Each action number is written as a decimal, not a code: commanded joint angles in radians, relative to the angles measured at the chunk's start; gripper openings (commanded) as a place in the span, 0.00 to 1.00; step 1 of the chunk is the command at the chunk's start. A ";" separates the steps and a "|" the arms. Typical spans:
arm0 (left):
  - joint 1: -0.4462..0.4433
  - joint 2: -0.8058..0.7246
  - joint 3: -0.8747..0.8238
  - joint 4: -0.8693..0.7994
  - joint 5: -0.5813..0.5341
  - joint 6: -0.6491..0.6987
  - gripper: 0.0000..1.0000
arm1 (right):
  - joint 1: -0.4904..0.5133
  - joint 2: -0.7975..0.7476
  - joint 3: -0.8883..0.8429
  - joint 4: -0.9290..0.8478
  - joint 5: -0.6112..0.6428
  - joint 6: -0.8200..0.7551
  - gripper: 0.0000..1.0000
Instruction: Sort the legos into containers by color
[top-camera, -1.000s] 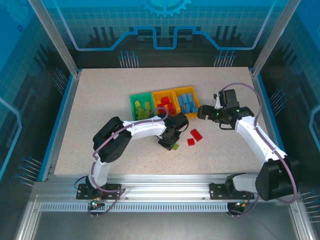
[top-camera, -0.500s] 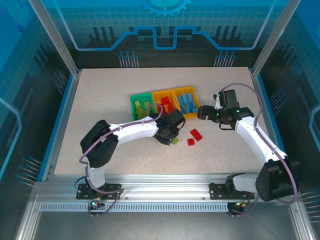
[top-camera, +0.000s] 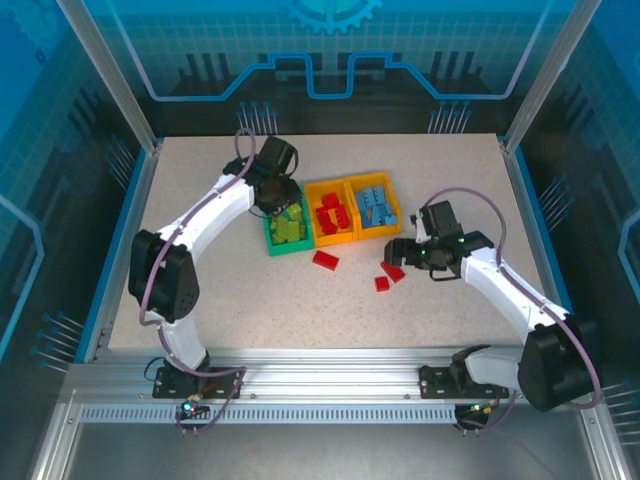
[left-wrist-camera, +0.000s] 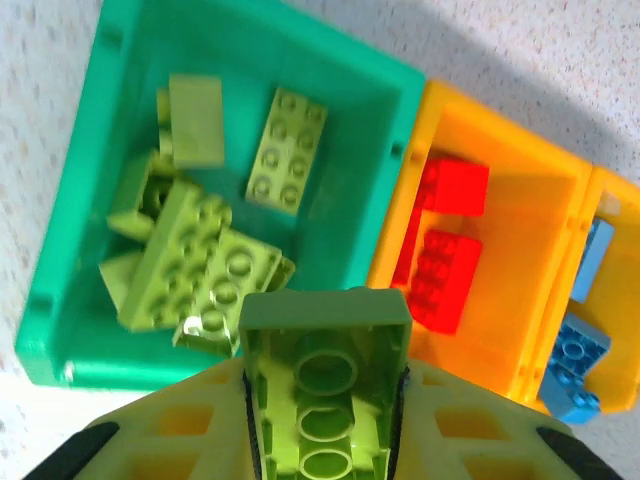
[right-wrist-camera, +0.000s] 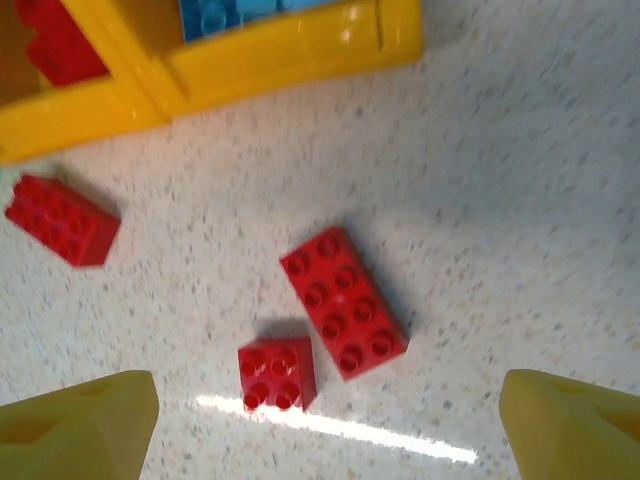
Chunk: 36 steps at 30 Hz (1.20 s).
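Note:
My left gripper (left-wrist-camera: 325, 400) is shut on a lime green lego (left-wrist-camera: 322, 350) and hangs over the green container (left-wrist-camera: 345, 225), where several lime legos (left-wrist-camera: 190, 260) lie. In the top view the left gripper (top-camera: 278, 203) is above that green container (top-camera: 270, 236). Beside it the middle orange-yellow container (top-camera: 333, 241) holds red legos (left-wrist-camera: 440, 265), and the right one (top-camera: 377, 231) holds blue legos (top-camera: 372, 205). My right gripper (right-wrist-camera: 328, 430) is open well above the table, over a red 2x4 lego (right-wrist-camera: 343, 300) and a red 2x2 lego (right-wrist-camera: 277, 373). A third red lego (right-wrist-camera: 62, 220) lies further left.
The three containers stand in a row at the table's middle back. The loose red legos (top-camera: 325, 260) (top-camera: 381, 284) lie just in front of them. The yellow container's edge (right-wrist-camera: 290, 55) is close ahead of the right gripper.
My left arm has swung from the table's middle up and left, carrying the lime lego over the green container. My right gripper has come down toward the red legos.

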 joint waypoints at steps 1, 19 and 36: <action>0.005 0.096 0.097 -0.120 0.017 0.222 0.30 | 0.056 -0.026 -0.022 -0.031 0.022 0.036 0.89; 0.064 0.141 0.080 -0.096 0.013 0.257 0.76 | 0.271 0.107 -0.027 -0.063 0.109 0.177 0.78; 0.065 -0.280 -0.267 0.026 0.020 0.210 0.99 | 0.313 0.397 0.091 -0.016 0.183 0.101 0.71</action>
